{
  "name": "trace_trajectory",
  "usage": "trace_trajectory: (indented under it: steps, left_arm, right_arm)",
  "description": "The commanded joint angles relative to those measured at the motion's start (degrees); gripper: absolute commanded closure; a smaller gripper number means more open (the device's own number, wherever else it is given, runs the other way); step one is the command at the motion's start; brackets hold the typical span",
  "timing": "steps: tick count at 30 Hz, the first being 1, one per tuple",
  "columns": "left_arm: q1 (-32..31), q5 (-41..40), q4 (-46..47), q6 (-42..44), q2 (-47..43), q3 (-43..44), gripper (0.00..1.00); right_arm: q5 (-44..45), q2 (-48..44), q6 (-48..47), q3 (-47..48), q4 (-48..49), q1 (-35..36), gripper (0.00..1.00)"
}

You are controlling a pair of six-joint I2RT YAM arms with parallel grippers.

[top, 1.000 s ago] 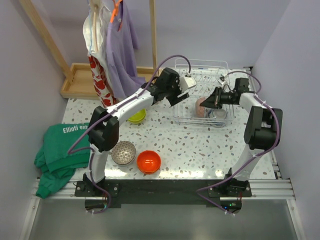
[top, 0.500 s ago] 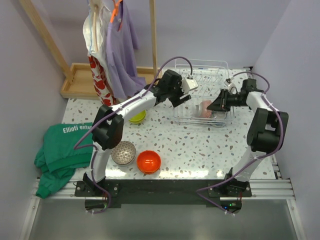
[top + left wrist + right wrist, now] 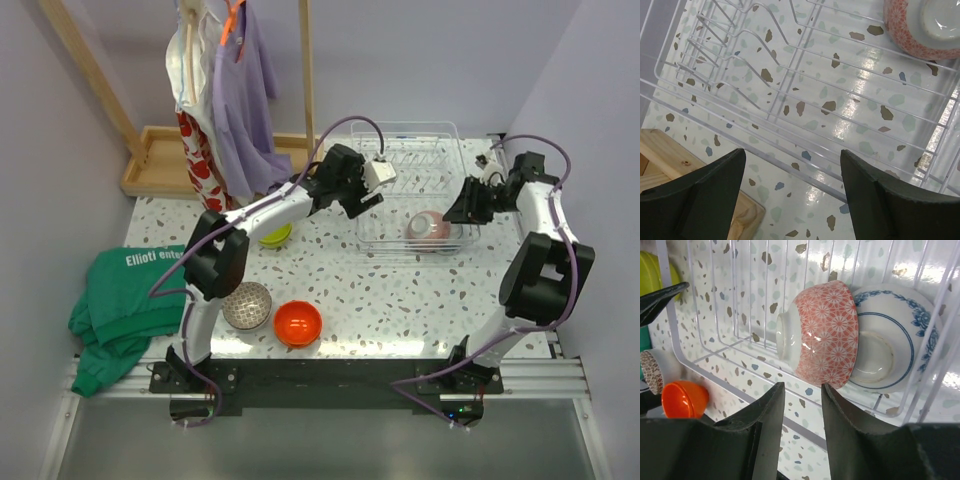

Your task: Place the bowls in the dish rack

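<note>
**Right arm has drawn back, leaving its bowl loose in the rack**

Released, the pink-patterned bowl (image 3: pixel 825 335) lies on its side in the dish rack's (image 3: pixel 400 150) near right corner. It could roll if a wire is knocked. The right gripper (image 3: pixel 462 212) is part-open and empty, just beside it. The left gripper (image 3: pixel 792 155) hangs wide and empty over the rack. The lime bowl (image 3: pixel 275 234), speckled bowl (image 3: pixel 246 304) and orange bowl (image 3: pixel 298 322) wait outside.

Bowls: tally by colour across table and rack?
lime bowl: 1
orange bowl: 1
speckled bowl: 1
pink bowl: 1
white-blue bowl: 1
Total: 5
</note>
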Motion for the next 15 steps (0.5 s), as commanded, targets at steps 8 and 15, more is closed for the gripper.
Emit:
trace_trajectory:
  steps: [8,15]
  left_arm:
    - [-0.25,0.26,0.90,-0.56,-6.59,-4.88,0.18]
    - [-0.25,0.17,0.81,-0.38,-6.33,-6.02,0.18]
  right_arm:
    - [6.67,-7.22,-1.89,-1.52,5.08,7.19,0.84]
    - [10.09,-5.73,1.71,-2.14,8.69,11.51,0.96]
